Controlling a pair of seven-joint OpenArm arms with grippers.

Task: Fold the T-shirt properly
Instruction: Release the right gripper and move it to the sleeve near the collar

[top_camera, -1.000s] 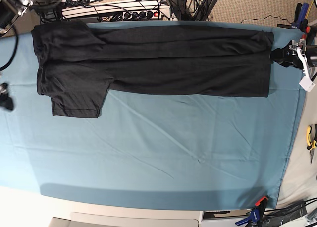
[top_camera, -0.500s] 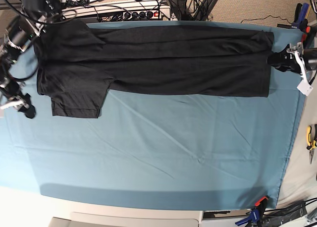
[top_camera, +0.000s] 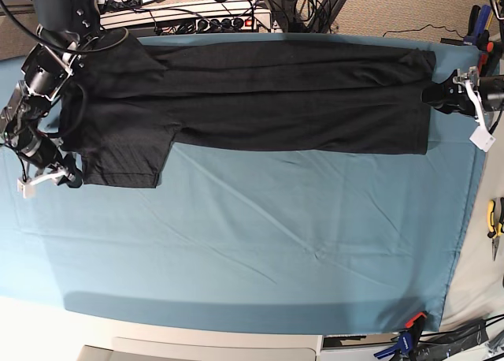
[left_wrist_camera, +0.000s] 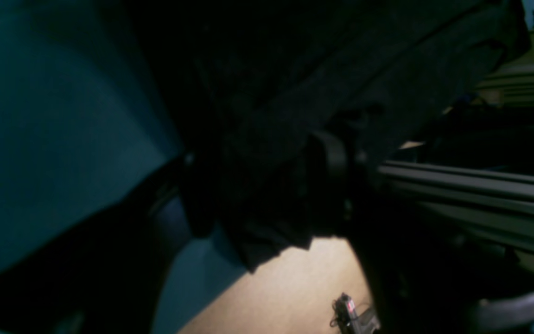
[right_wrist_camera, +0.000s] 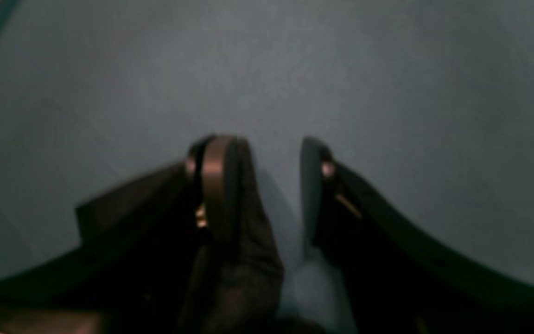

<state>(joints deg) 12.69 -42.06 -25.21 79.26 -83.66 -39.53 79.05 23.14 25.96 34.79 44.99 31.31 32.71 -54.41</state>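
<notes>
The black T-shirt (top_camera: 260, 97) lies folded lengthwise along the far side of the teal table cloth (top_camera: 260, 243), sleeve end at the left and hem at the right. My right gripper (top_camera: 72, 180) hovers at the sleeve's lower left corner. In the right wrist view this gripper (right_wrist_camera: 269, 148) is open over teal cloth, with a scrap of black fabric (right_wrist_camera: 244, 278) low by its left finger. My left gripper (top_camera: 431, 94) is at the hem on the right. Seen from the left wrist, it (left_wrist_camera: 256, 150) is open with the T-shirt's hem (left_wrist_camera: 257, 199) hanging between its fingers.
A power strip and tangled cables (top_camera: 185, 16) run behind the table's far edge. Clamps (top_camera: 409, 329) hold the cloth at the front right corner. Pliers (top_camera: 494, 219) lie off the cloth at the right. A white tag (top_camera: 478, 138) dangles from the left arm.
My right arm has swung in from the left edge down to the sleeve's lower corner. My left gripper has crept slightly left onto the hem. The T-shirt has not shifted.
</notes>
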